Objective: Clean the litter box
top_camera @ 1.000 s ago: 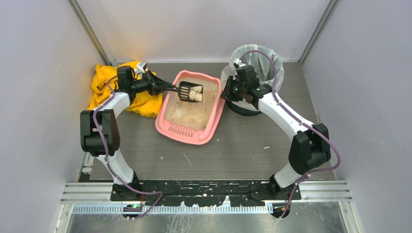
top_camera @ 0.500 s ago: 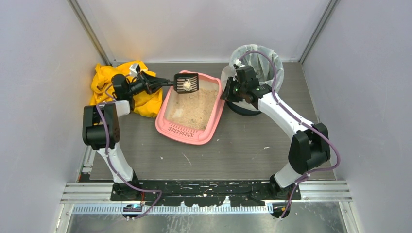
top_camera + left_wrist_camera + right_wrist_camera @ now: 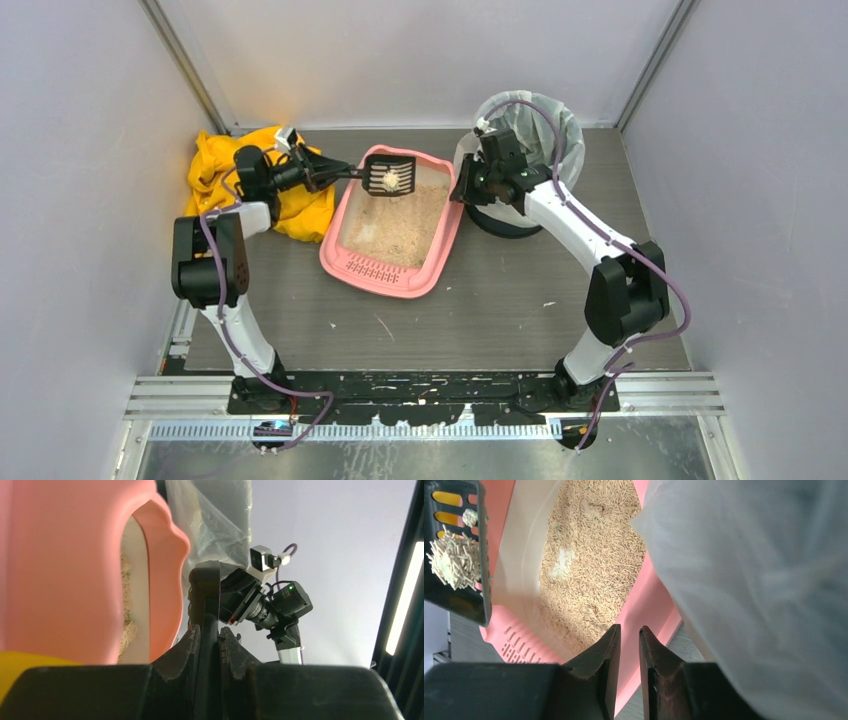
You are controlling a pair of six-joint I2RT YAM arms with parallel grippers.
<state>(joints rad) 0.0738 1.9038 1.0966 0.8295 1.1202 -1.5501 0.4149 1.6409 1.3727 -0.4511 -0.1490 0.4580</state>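
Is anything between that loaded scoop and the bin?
Yes. The right gripper hangs between the litter box and the bin, by the bin's left side, likely on the straight path of the scoop held by the left gripper. Nothing else visible does.

1. Even, diffuse light is seen in the top view; only faint shadows are cast on the table [image 3: 480,310], and a warm glow is noted by the yellow cloth [image 3: 215,165].
2. In the left wrist view, a light strip [image 3: 402,597] is blown out to white; the left gripper [image 3: 209,630] is rendered dark and soft, and the nearby litter box [image 3: 75,570] is blurred.
3. In the right wrist view, the clear liner [image 3: 764,595] is smeared into milky haze, while the litter [image 3: 594,555] is kept sharp.
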